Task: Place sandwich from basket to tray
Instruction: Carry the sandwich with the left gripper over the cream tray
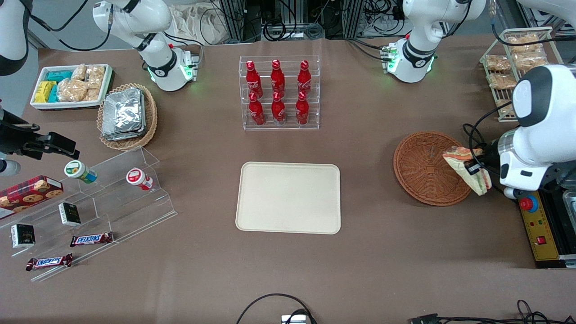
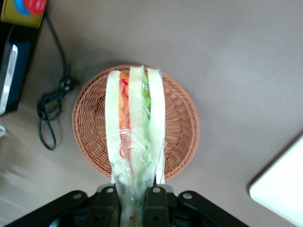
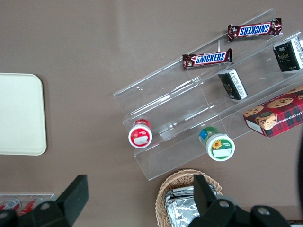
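Above the basket at its 3 o'clock rim, the gripper jaws clamp the sandwich, lifted clear of the weave.

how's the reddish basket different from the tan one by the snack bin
The reddish-brown basket lies toward the working arm's end of the table; the tan basket lies toward the parked arm's end. The reddish-brown basket is empty, since the gripper holds the sandwich above its rim; the tan basket holds foil packs. The first is darker. Both are woven wicker.
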`<action>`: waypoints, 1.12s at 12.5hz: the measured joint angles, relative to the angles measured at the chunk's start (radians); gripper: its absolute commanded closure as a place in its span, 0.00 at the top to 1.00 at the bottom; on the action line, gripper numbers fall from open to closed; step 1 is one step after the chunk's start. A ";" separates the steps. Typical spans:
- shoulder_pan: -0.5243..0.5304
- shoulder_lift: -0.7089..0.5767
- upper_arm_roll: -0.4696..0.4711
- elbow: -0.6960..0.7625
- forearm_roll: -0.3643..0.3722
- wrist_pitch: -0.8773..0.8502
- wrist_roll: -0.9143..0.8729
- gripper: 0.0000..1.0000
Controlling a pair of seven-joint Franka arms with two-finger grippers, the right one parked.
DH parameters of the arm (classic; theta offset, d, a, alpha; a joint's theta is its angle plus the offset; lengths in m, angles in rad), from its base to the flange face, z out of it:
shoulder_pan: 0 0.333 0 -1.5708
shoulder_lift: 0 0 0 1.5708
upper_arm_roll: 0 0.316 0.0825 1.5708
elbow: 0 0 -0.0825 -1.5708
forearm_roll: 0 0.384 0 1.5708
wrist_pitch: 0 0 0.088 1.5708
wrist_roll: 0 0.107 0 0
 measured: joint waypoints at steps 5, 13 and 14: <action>-0.049 0.233 -0.249 0.309 0.000 -0.024 0.069 0.00; -0.199 0.568 -0.356 0.433 0.003 0.215 0.026 0.00; -0.209 0.586 -0.356 0.429 0.006 0.218 0.021 0.00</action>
